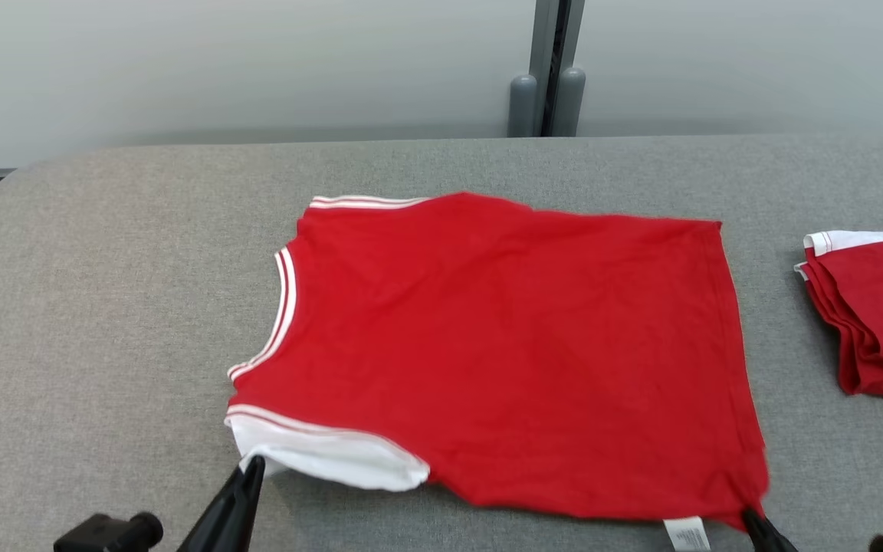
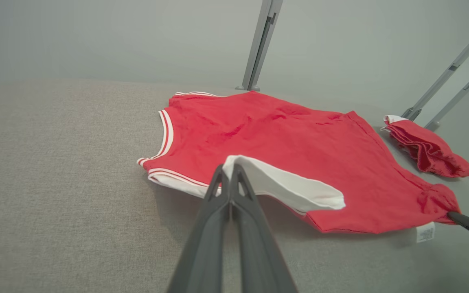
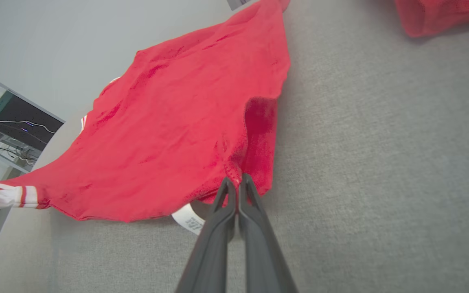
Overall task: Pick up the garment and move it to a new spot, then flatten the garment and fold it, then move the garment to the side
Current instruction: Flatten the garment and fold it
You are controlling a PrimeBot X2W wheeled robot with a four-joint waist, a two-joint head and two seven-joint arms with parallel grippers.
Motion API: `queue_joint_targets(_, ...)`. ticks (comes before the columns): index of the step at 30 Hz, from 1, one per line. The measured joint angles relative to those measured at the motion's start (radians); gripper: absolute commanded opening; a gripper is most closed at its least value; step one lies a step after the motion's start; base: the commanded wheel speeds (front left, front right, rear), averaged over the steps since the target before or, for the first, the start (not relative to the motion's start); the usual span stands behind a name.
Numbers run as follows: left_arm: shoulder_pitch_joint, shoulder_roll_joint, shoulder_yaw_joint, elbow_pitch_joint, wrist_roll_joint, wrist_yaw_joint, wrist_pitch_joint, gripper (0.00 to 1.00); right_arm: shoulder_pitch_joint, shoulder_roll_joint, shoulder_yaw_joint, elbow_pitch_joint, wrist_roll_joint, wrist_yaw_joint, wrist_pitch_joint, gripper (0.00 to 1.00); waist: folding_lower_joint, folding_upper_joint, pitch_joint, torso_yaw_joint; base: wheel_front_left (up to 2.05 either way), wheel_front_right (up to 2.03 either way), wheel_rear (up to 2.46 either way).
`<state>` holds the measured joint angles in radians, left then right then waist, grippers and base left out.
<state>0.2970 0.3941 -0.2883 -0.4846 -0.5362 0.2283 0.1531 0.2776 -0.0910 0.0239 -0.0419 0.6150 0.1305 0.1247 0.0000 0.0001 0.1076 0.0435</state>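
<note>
Head view shows the red garment (image 1: 503, 353) spread flat in the middle of the grey table (image 1: 104, 307). The left gripper (image 1: 251, 462) is clamped on its white sleeve (image 1: 334, 452), holding it slightly raised. The right gripper (image 1: 750, 517) pinches the near hem corner beside the care label (image 1: 687, 533). A folded red pile (image 1: 882, 307) lies well apart at the right.

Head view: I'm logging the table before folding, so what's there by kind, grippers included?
Spread red garment: 1
Folded red pile: 1
Grippers: 2, left gripper and right gripper, each shut on the garment
Total: 4
</note>
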Motion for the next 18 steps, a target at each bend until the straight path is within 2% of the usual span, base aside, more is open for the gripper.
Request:
queue_joint_targets(4, 0.058, 0.009, 0.001, -0.069, 0.002, 0.036, 0.034, 0.00, 0.091, 0.025, -0.062, -0.084, -0.038, 0.000, 0.083, 0.00, 0.0000, 0.0000, -0.009, 0.004, 0.00, 0.00, 0.00)
queue_joint_targets(9, 0.067, 0.022, 0.014, -0.092, 0.008, 0.051, 0.045, 0.00, 0.104, 0.037, -0.093, -0.146, -0.049, 0.000, 0.139, 0.00, 0.0000, 0.0000, 0.001, -0.002, 0.00, 0.00, 0.00)
queue_joint_targets(12, 0.056, 0.014, 0.016, -0.083, -0.001, 0.045, 0.040, 0.00, 0.093, 0.040, -0.109, -0.143, -0.033, 0.000, 0.156, 0.00, 0.0000, 0.0000, 0.012, -0.008, 0.00, 0.00, 0.00)
queue_joint_targets(18, -0.053, 0.024, 0.021, -0.017, -0.010, -0.001, 0.030, 0.00, 0.019, 0.041, -0.114, -0.106, 0.049, 0.000, 0.152, 0.00, 0.0000, 0.0000, 0.049, -0.016, 0.00, 0.00, 0.00)
